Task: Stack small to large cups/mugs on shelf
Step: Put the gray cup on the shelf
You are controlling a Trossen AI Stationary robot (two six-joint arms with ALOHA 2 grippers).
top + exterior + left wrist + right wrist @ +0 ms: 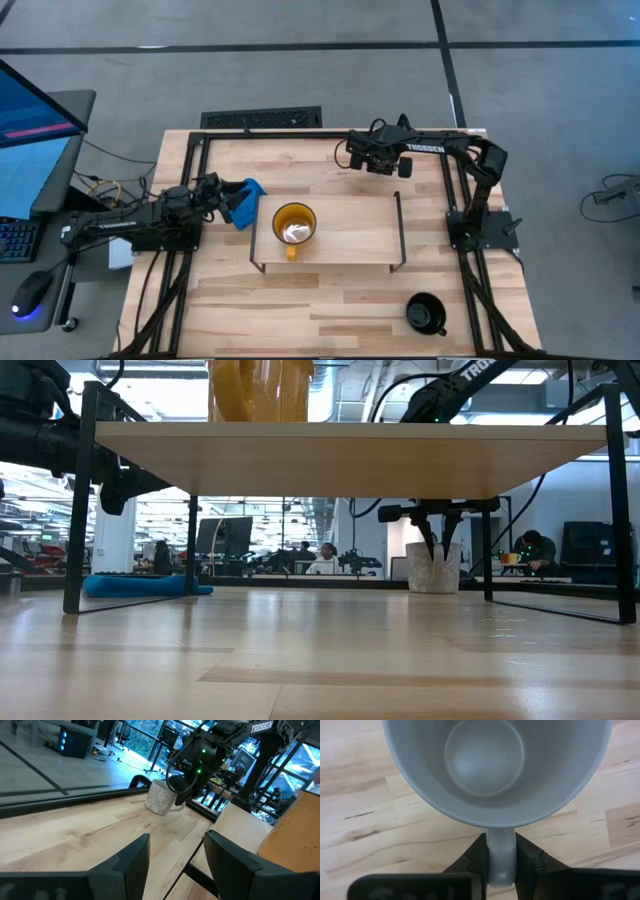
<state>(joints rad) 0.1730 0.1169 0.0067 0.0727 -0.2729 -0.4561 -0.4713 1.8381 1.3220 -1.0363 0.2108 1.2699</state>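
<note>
The pale grey-white mug (490, 765) stands upright on the tabletop near the far edge (433, 567), behind the shelf. My right gripper (500, 855) sits over it (372, 160), shut on its handle. The yellow-orange mug (293, 224) stands on the left part of the light-wood shelf (350, 235). The glossy black mug (425, 312) rests on the table at the near right. My left gripper (175, 865) is open with nothing between its fingers. It hovers left of the shelf, over the blue cloth (250, 192). My right gripper pinches the grey-white mug's handle (500, 847) between its two fingers (475, 860), one on each side of the loop. It comes from above, pointing down. The mug stays upright with its base on the table (433, 590).
The shelf's black wire legs (80, 510) stand at both ends, with open room under the board (340, 458). The blue cloth (145, 586) lies on the table by the shelf's left end. A keyboard (262, 119) lies beyond the far edge. People sit in the room behind.
</note>
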